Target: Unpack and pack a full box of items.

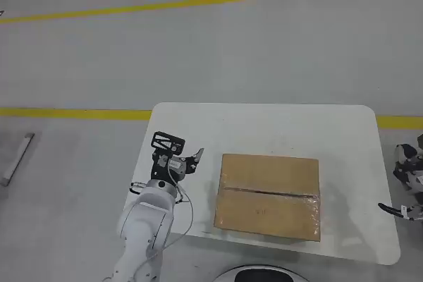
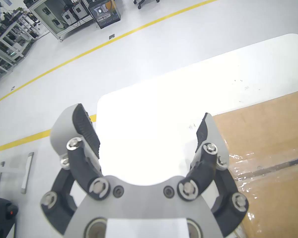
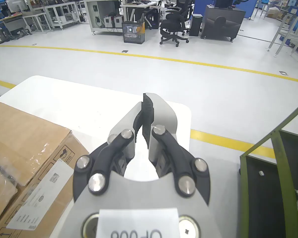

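A closed cardboard box (image 1: 268, 197) lies on the white table (image 1: 268, 127), its top seam sealed with clear tape. My left gripper (image 1: 182, 146) hovers over the table just left of the box, open, with nothing between its fingers. In the left wrist view the left gripper (image 2: 144, 120) stands wide apart, with the box (image 2: 268, 137) beside one finger. My right gripper (image 3: 145, 111) is shut on nothing, over the table's right end, a little apart from the box (image 3: 27, 134). That box side carries a white label (image 3: 42, 194).
A green-framed cart (image 3: 275, 149) stands just off the table's right end. The table's far half (image 1: 282, 123) is bare. A grey bar (image 1: 17, 158) lies on the floor to the left. Yellow floor lines (image 1: 56, 112) run past the table.
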